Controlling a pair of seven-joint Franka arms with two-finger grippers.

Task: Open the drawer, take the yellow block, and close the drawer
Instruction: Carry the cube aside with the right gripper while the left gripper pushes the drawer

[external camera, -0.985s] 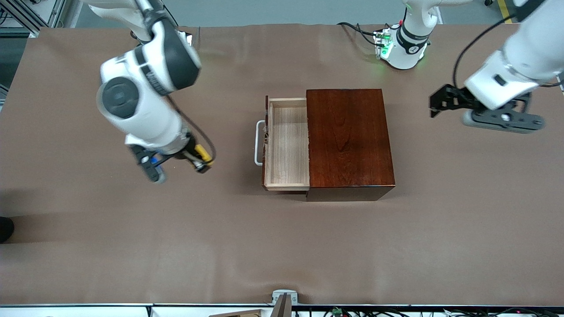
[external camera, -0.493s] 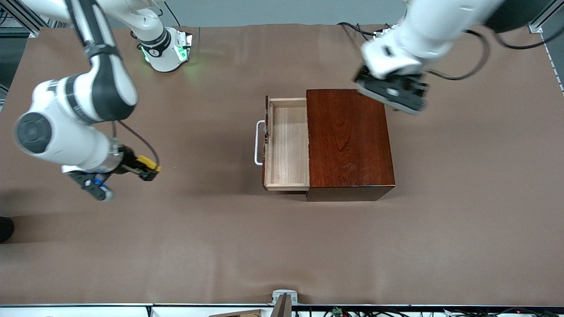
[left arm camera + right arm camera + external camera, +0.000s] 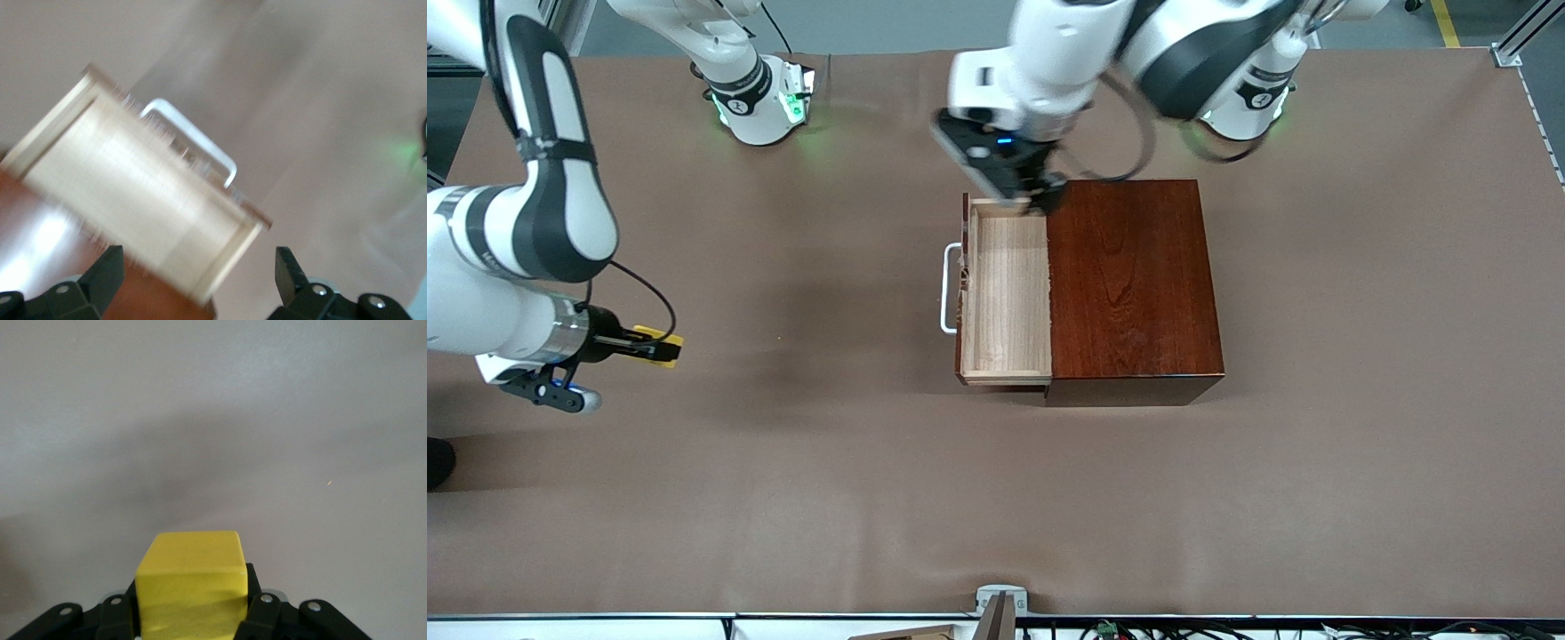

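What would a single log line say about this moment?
right hand: shut on small yellow cube, over table's right-arm end | left hand: open, over open pale-wood drawer | drawer: not yet closed

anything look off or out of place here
Nothing stands out. The drawer sits pulled out straight from its wooden box and looks empty. The yellow block is clamped squarely in the right tool over bare table. The left tool, open, hovers over the drawer's corner.
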